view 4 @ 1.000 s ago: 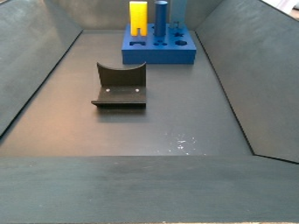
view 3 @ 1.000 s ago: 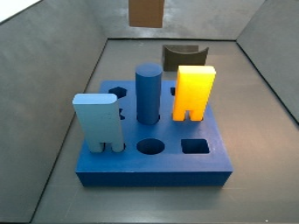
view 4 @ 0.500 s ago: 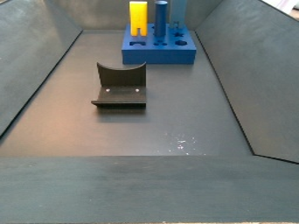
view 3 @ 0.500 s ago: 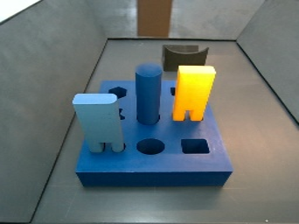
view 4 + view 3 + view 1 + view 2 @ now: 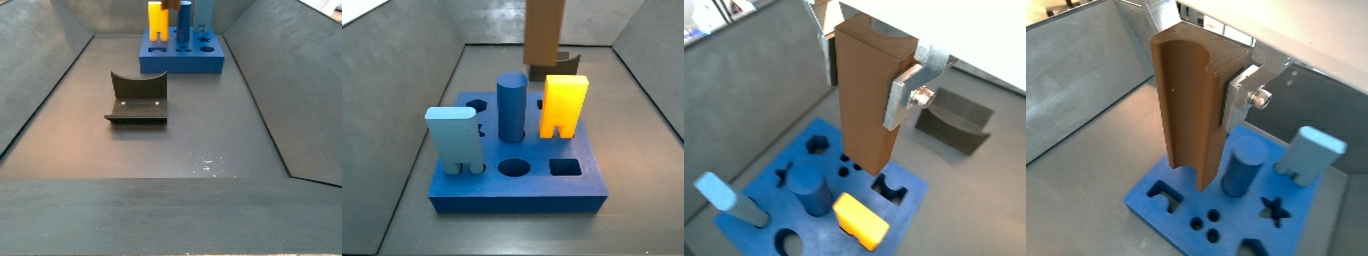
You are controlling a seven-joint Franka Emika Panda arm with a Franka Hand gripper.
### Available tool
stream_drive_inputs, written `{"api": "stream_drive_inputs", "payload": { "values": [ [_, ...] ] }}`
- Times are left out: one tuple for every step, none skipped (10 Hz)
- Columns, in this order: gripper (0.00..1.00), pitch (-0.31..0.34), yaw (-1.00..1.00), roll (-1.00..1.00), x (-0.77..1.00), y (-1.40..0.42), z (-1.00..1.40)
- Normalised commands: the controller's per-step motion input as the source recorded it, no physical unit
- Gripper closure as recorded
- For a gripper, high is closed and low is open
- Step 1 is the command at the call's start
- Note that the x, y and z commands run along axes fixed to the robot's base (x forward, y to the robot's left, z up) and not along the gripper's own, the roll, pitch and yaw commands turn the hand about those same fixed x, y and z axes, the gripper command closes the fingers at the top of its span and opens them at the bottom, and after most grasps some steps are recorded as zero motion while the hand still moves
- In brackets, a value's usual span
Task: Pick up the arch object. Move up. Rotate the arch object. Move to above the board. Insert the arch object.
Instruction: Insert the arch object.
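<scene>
Above board [image 5: 764, 195], claw [image 5: 871, 75] clamped on arch object [image 5: 869, 100], hanging upright

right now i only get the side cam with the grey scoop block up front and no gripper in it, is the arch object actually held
observer: yes, in both wrist views the gripper is shut on the arch object, with a silver finger flat against its side.
operator: is it upright
observer: yes, in a side view it hangs straight up and down, at the back of the board.
operator: is it down in a hole yet
observer: no, in that same side view its lower end sits about level with the top of the yellow block, well above the board's top.
</scene>
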Motion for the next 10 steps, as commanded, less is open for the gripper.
{"api": "stream_drive_inputs", "payload": {
  "values": [
    [1.0, -0.203, 0.0, -0.21, 0.41, 0.25, -0.54],
    [1.0, -0.206, 0.0, -0.18, 0.36, 0.19, -0.59],
    [1.0, -0.181, 0.0, -0.1, 0.22, 0.15, -0.61],
    [1.0, -0.111, 0.08, -0.08, 0.0, 0.21, -0.49],
    [1.0, -0.01, 0.1, 0.0, -0.15, 0.15, -0.39],
    [1.0, 0.0, 0.0, 0.0, 0.0, 0.0, -0.03],
    [1.0, 0.0, 0.0, 0.0, -0.01, 0.04, 0.0],
    [1.0, -0.03, 0.08, 0.07, 0.0, -0.03, -0.37],
    [1.0, -0.037, 0.12, 0.0, 0.07, 0.0, -0.45],
    [1.0, -0.011, 0.11, 0.0, 0.14, 0.0, -0.39]
  ]
}}
